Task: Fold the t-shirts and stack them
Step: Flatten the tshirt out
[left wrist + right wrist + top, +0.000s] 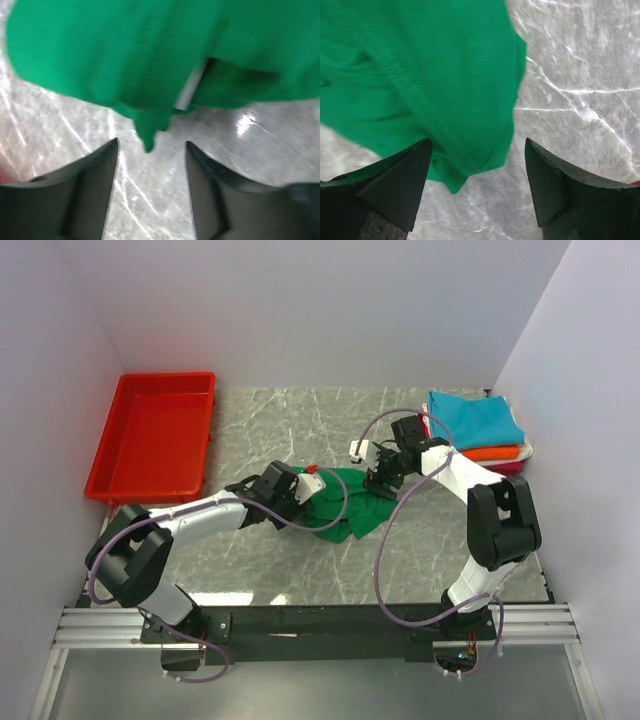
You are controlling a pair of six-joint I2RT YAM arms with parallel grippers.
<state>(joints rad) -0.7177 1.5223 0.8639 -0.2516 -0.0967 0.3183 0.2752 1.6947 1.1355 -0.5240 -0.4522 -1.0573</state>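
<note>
You've got the green shirt [352,502] crumpled mid-table, between the two arms, not folded. It lies on the marble table [290,420].

Left gripper [300,490] sits at the shirt's left edge. In the left wrist view the gripper [151,144] has its fingers spread, nothing clamped. The green cloth [125,55] fills the upper frame and a small tip of it hangs down to the gap between the fingertips. A white label [189,90] shows in a fold. That view is blurred, so I can't tell if the cloth touches the fingers.

Right gripper [381,480] is at the shirt's upper right edge. In the right wrist view the gripper [477,142] is wide apart and holds nothing. The shirt's hemmed edge [420,65] runs down between the fingers, beside the left one.

Stack of folded shirts [480,435] is at the far right, against the wall: teal shirt [475,418] on top, orange shirt [495,452] under it, with white and red edges showing below.

Red tray [155,435] is far left, well apart from the shirt.
</note>
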